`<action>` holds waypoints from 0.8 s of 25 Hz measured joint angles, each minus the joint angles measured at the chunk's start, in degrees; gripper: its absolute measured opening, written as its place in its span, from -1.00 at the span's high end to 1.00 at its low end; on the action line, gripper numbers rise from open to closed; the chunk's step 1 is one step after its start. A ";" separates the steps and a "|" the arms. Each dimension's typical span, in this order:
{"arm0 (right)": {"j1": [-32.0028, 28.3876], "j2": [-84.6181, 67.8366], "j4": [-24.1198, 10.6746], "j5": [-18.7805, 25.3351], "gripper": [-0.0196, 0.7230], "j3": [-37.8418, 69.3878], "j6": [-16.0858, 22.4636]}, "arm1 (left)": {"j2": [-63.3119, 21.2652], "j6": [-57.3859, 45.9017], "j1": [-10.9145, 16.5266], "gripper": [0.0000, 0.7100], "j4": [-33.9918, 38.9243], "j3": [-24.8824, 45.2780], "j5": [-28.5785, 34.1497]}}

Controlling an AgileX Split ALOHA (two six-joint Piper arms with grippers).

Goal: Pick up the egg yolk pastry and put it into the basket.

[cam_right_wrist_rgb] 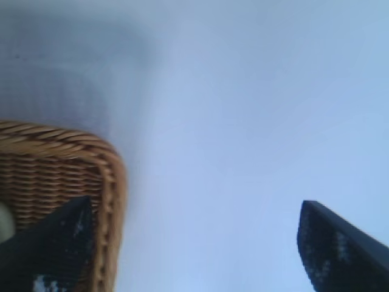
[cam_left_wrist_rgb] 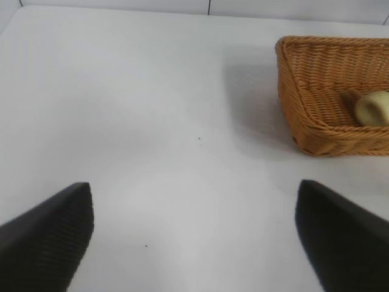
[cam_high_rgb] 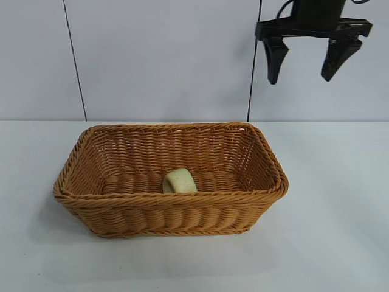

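A: From the outside camera, what's the setting?

B: A plain white table (cam_high_rgb: 328, 243) against a pale panelled wall (cam_high_rgb: 164, 55) with dark seams. One basket (cam_high_rgb: 170, 210) stands on the table, and one egg yolk pastry (cam_high_rgb: 179, 181) lies inside it, on the woven floor near the front wall, a little right of the middle.

A: Any arm there?

B: One: the right gripper (cam_high_rgb: 307, 64) hangs high above the table, above and beyond the basket's right end, fingers spread wide, nothing between them and touching nothing.

A: And the left wrist camera?

B: Bare white tabletop with a couple of tiny dark specks. The left gripper (cam_left_wrist_rgb: 194, 237) has its two dark fingers (cam_left_wrist_rgb: 51, 237) far apart, empty, over open table. One end of the basket shows well off to the side, with the pastry partly visible inside it.

A: The right wrist camera?

B: Blurred white surface, one rounded basket corner, and a pale sliver at the picture's edge inside it that may be the pastry; I cannot tell for sure. The two fingers (cam_right_wrist_rgb: 340, 249) are again wide apart, holding nothing, one over the basket's corner.
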 joint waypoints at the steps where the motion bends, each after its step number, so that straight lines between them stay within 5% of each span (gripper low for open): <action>1: -1.19 0.00 0.37 0.00 -0.75 0.00 -0.12 | 0.00 0.00 0.00 -0.96 0.00 0.00 0.00; 13: -3.17 -0.81 3.62 0.00 -0.75 0.99 -2.01 | 0.00 0.00 0.00 -0.96 0.00 0.00 0.00; 20: -3.17 -12.00 3.62 -0.07 -0.75 15.64 -4.12 | 0.00 0.00 0.00 -0.96 0.00 0.00 0.00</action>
